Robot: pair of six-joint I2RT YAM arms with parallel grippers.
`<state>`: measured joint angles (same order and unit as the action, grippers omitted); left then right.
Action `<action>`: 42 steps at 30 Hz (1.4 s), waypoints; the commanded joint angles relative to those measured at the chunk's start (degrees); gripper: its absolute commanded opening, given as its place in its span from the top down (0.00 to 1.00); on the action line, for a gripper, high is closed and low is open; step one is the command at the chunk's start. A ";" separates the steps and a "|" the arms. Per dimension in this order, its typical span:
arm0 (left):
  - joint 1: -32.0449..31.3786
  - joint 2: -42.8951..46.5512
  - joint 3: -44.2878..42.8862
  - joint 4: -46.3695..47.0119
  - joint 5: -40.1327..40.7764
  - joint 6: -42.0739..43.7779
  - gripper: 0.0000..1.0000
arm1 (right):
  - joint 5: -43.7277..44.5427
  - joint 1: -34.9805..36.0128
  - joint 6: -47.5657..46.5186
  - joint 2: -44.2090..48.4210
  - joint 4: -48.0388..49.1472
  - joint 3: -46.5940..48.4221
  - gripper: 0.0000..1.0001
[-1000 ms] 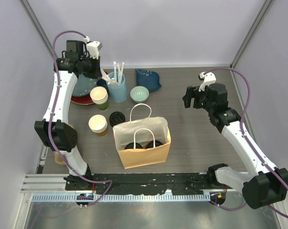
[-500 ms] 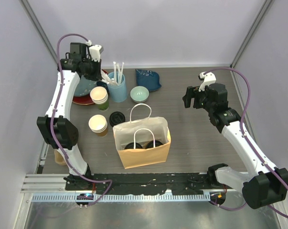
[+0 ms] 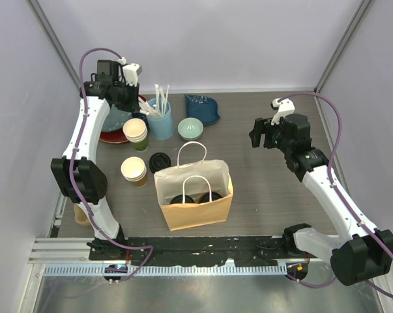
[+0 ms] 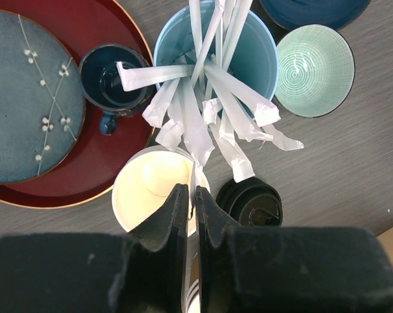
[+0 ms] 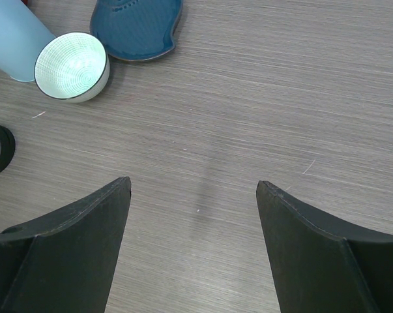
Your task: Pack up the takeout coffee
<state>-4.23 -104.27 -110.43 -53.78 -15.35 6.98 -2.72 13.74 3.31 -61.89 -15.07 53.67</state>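
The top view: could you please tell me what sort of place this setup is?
Probably a lab bench staged as a café counter: plain walls enclose a table holding a paper bag, cup stacks and wrapped straws in a blue cup.

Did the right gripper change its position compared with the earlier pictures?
No. In the top view the right gripper hangs at the same spot to the right of the green bowl, with the same gap to it.
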 commanded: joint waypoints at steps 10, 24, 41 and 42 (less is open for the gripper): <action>-0.17 1.00 -2.07 -0.62 -0.20 1.72 1.00 | -0.53 -0.11 -0.59 0.63 1.45 2.14 0.17; -0.17 9.60 -2.86 -2.64 -0.99 3.03 1.00 | -0.53 -0.11 -0.67 0.72 1.45 2.40 0.17; -0.17 21.47 -3.03 -5.19 0.76 7.17 1.00 | -1.85 -0.20 -0.59 1.07 1.36 3.55 0.17; -0.17 21.48 -3.21 -5.54 0.85 7.43 1.00 | -2.02 -0.11 -0.67 1.07 1.19 3.63 0.17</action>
<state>-4.23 -83.55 -111.61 -58.17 -15.33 12.64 -3.42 13.74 3.16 -61.87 -15.22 54.15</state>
